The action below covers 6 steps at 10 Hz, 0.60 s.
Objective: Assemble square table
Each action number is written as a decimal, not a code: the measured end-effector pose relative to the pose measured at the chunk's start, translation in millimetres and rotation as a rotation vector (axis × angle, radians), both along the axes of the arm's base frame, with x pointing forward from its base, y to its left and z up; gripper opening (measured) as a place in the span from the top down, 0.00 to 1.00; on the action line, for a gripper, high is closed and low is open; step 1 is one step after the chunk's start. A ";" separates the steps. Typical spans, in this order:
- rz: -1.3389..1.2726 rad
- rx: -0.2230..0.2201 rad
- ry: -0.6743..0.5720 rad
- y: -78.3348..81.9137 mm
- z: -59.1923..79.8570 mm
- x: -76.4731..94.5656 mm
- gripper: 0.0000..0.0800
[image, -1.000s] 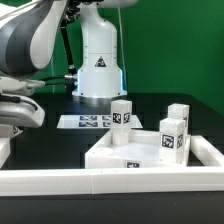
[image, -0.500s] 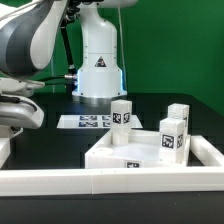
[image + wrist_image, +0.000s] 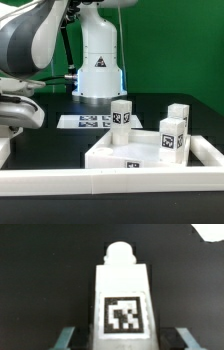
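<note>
Only wrist view shows fingers (image 3: 123, 338) flanking tagged leg (image 3: 123, 291); grip unclear.

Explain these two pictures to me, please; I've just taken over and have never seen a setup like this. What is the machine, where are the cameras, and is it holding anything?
The machine is a robot arm on a white base. One picture comes from a camera standing off the arm, the other from a camera on its wrist.

In the exterior view, a white square tabletop lies on the black table. Three short white legs stand upright on or by it. Behind them lies the flat marker board, which is no part of the furniture. A long white rail runs along the front.

In the wrist view, the gripper straddles a fourth leg lying flat, with one of its fingers on each side. I cannot tell whether they are pressing on it yet.
</note>
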<state>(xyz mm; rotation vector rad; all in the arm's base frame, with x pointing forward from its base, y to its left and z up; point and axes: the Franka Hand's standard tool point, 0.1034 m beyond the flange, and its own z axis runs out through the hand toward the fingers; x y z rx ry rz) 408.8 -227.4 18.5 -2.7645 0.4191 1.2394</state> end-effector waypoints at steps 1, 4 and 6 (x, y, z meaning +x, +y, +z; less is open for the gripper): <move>0.016 0.000 -0.017 7.9 7.6 9.3 0.64; 0.026 -0.017 -0.043 42.0 44.4 37.3 0.64; 0.014 -0.050 -0.064 66.6 68.5 56.0 0.64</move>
